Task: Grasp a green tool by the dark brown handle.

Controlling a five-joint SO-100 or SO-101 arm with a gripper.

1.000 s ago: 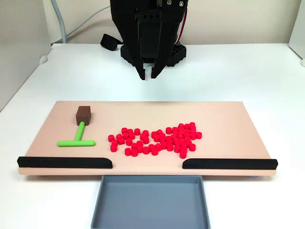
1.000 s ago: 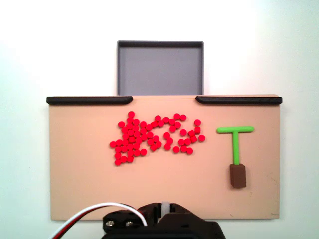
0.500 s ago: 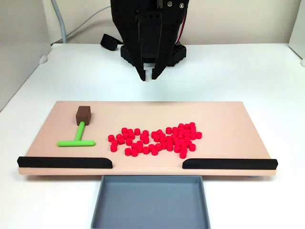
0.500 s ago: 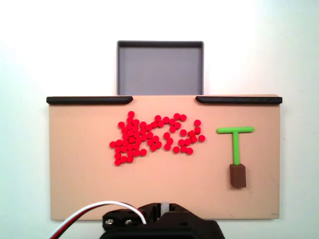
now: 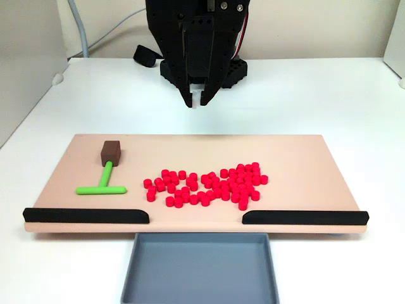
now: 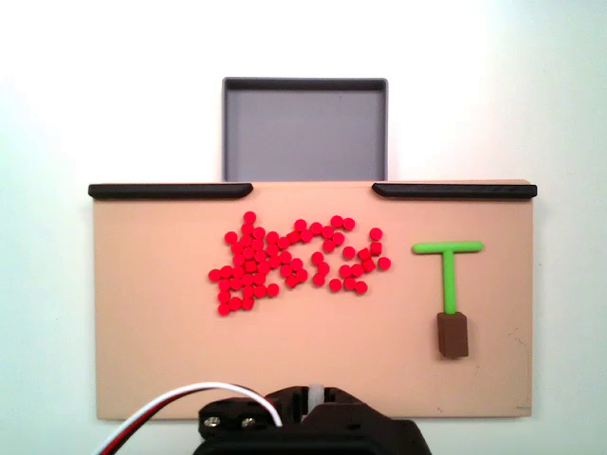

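White table (image 5: 329,95) spreading under even bright lighting. Pale wall (image 5: 316,28) running behind, grey panel (image 5: 28,63) standing at left in a fixed view.

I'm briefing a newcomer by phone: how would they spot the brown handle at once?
Find the tan board; in this fixed view, look at its left end. There lies the green tool, and its stem ends in the dark brown handle, a small cube unlike the red cylinders.

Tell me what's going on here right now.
Nothing is held yet. The gripper hangs over the board's back edge, holding nothing. The green tool lies flat on the board, its brown handle toward the arm, apart from the red cylinders. The grey tray sits beyond the black bars.
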